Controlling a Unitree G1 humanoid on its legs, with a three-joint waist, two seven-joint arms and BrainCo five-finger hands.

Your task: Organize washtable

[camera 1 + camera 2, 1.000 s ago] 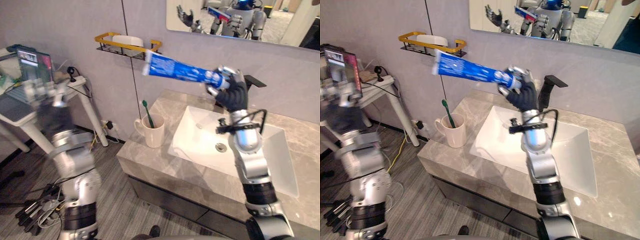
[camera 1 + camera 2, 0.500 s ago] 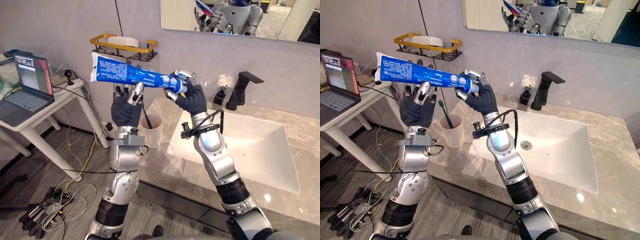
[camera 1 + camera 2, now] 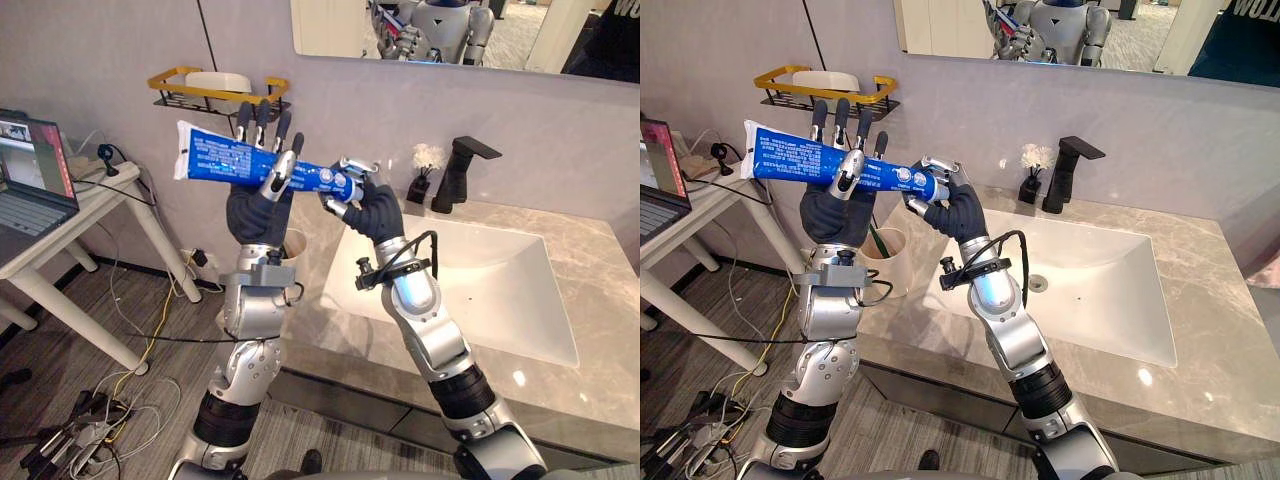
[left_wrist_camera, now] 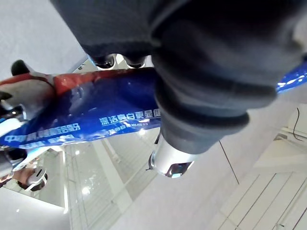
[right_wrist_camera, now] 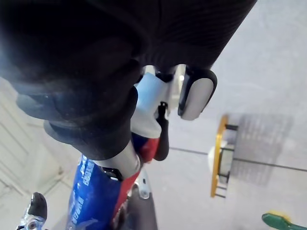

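Note:
A long blue toothpaste tube point(image 3: 225, 160) is held level in the air, left of the sink. My right hand point(image 3: 375, 210) is shut on its white cap end point(image 5: 146, 108). My left hand point(image 3: 255, 212) is raised behind the tube's middle, its fingers point(image 3: 840, 118) straight up and its thumb point(image 3: 284, 172) lying across the front of the tube point(image 4: 96, 115). A white mug point(image 3: 890, 258) stands on the marble counter point(image 3: 940, 345) behind my left hand, partly hidden.
A black and yellow wall shelf point(image 3: 205, 85) with a white bar of soap hangs just behind the tube. The white sink point(image 3: 480, 290) and black faucet point(image 3: 460, 170) lie to the right. A side table with a laptop point(image 3: 30, 170) stands at the left.
My left hand has risen from below the tube to stand behind its middle, with the thumb now across it. The tube and my right hand kept roughly their place; the camera shifted.

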